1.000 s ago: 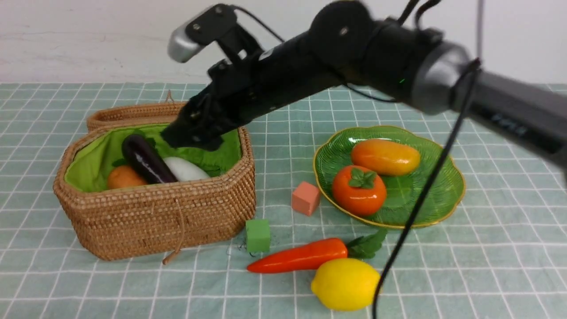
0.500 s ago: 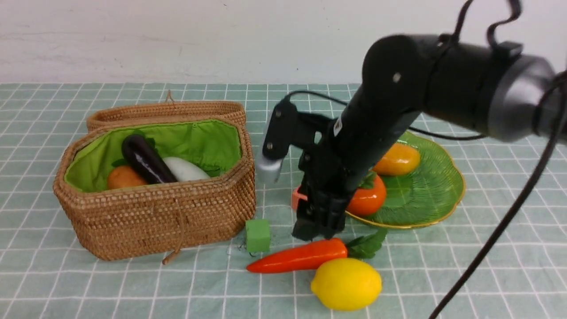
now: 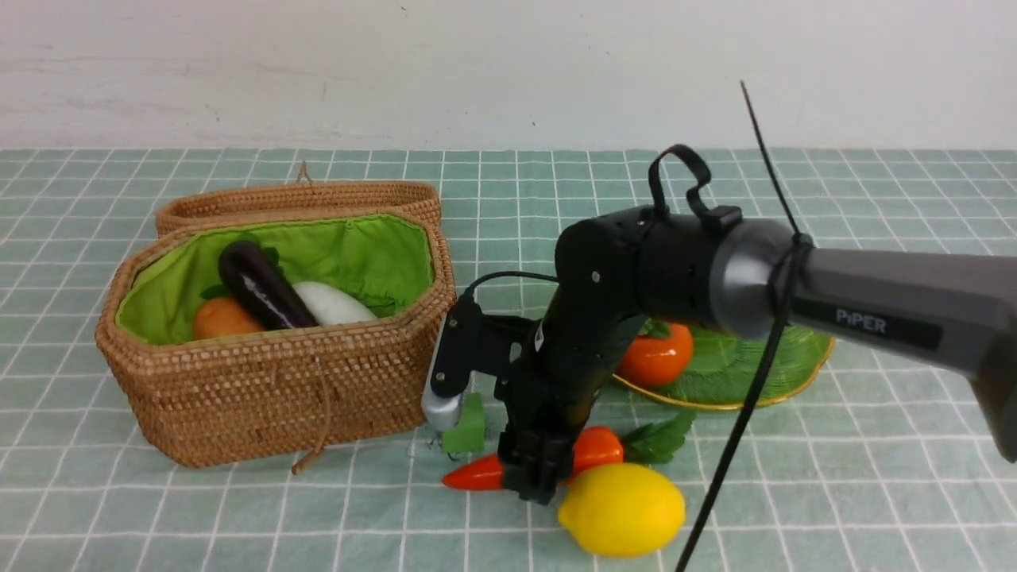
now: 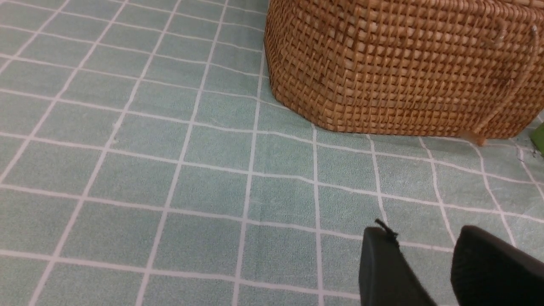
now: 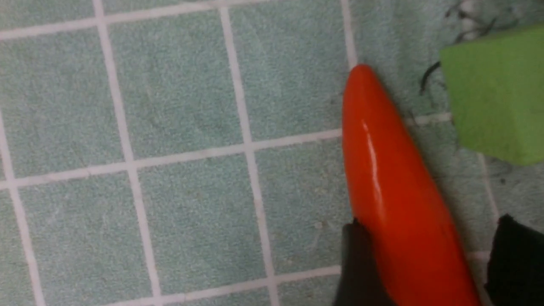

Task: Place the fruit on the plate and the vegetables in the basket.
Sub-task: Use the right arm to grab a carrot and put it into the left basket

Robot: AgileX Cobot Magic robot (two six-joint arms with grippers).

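Right pincer stood down over the carrot with fingers apart on either side of it — one finger touching, the other not visibly so. Carrot lay on the worktop just in front of the plate, lemon just beside; eggplant, radish and potato sat in the basket. Left pincer hung apart and empty near the basket's front wall.
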